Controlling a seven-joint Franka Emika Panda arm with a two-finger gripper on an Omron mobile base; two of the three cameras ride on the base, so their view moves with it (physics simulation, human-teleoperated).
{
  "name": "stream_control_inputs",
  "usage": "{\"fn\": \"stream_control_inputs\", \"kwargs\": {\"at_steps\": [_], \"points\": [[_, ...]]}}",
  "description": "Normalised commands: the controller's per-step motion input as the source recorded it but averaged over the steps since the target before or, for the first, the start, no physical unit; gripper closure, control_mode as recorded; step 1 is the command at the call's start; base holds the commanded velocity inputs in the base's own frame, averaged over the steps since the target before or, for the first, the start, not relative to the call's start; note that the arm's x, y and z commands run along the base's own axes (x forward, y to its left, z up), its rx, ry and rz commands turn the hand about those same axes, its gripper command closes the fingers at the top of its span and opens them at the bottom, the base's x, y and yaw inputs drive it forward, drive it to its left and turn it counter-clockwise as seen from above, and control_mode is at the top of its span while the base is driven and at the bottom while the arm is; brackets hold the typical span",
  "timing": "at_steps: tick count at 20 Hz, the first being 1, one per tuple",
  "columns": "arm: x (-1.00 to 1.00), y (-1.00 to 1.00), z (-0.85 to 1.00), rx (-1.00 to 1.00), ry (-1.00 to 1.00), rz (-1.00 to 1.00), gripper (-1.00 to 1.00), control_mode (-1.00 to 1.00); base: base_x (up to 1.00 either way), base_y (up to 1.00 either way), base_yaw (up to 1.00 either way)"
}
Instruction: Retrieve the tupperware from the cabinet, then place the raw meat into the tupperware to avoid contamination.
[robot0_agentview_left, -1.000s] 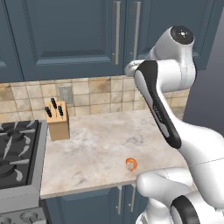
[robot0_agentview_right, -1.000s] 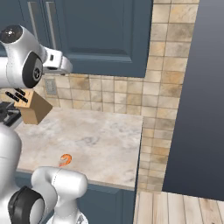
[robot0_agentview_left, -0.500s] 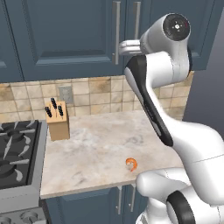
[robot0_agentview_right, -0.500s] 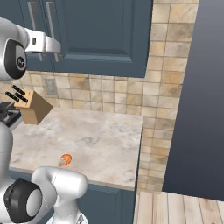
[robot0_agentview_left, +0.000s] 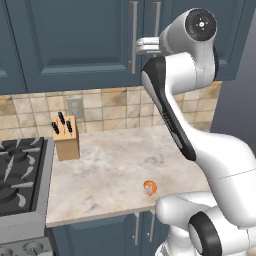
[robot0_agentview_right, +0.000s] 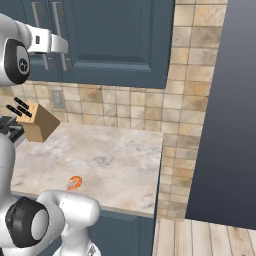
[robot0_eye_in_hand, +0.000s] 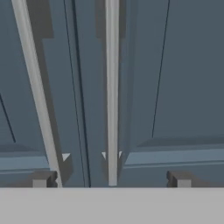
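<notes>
Two finger tips stood wide apart, gripper (robot0_eye_in_hand: 111, 179) released, nothing held, raised to the cabinet (robot0_agentview_left: 75, 45) w/ one silver bar handle (robot0_eye_in_hand: 112, 92) running up btwn them; second handle (robot0_eye_in_hand: 37, 92) just beside. Doors were shut, so cabinet contents hidden; tupperware couldn't be seen. Raw meat (robot0_agentview_left: 150, 188) lay bare near worktop (robot0_agentview_left: 110, 170) front edge, well apart from knife block (robot0_agentview_left: 65, 138) at back left corner. Task judged barely begun: door, fetch, load all left.
</notes>
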Motion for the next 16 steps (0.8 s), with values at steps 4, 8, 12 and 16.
{"fn": "stream_control_inputs", "kwargs": {"at_steps": [4, 8, 12, 16], "points": [[0.0, 0.0, 0.0, 0.0, 0.0, 0.0, -1.0, -1.0, 0.0, 0.0, 0.0], [0.06, 0.0, 0.0, 0.0, 0.0, 0.0, -1.0, -1.0, 0.0, 0.0, 0.0], [0.22, 0.0, 0.0, 0.0, 0.0, 0.0, -1.0, -1.0, 0.0, 0.0, 0.0], [0.31, 0.0, 0.0, 0.0, 0.01, 0.0, -1.0, -1.0, 0.0, 0.0, 0.0]]}}
